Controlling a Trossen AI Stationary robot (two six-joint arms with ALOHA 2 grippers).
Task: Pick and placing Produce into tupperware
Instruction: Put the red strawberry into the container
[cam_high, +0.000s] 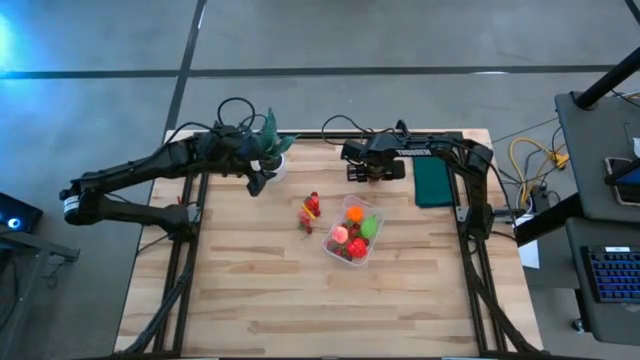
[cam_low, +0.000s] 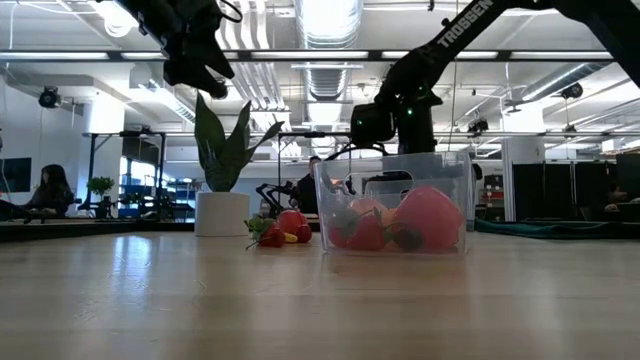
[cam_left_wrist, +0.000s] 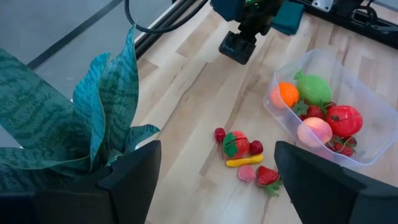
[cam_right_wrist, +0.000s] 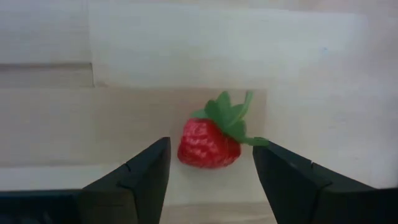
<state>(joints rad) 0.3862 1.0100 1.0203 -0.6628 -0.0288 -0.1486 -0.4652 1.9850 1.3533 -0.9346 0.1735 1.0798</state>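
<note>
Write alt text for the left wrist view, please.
A clear tupperware tub holds orange, green, pink and red produce; more small pieces lie on the wooden table beside it. The left gripper is open near a potted plant.

Polished grey concrete floor (cam_high: 330, 35) around light wooden plank tabletop (cam_high: 260, 290). Open office hall beyond: exposed silver ceiling ducts (cam_low: 325, 75), strip lights, seated person (cam_low: 48, 190) far off.
</note>
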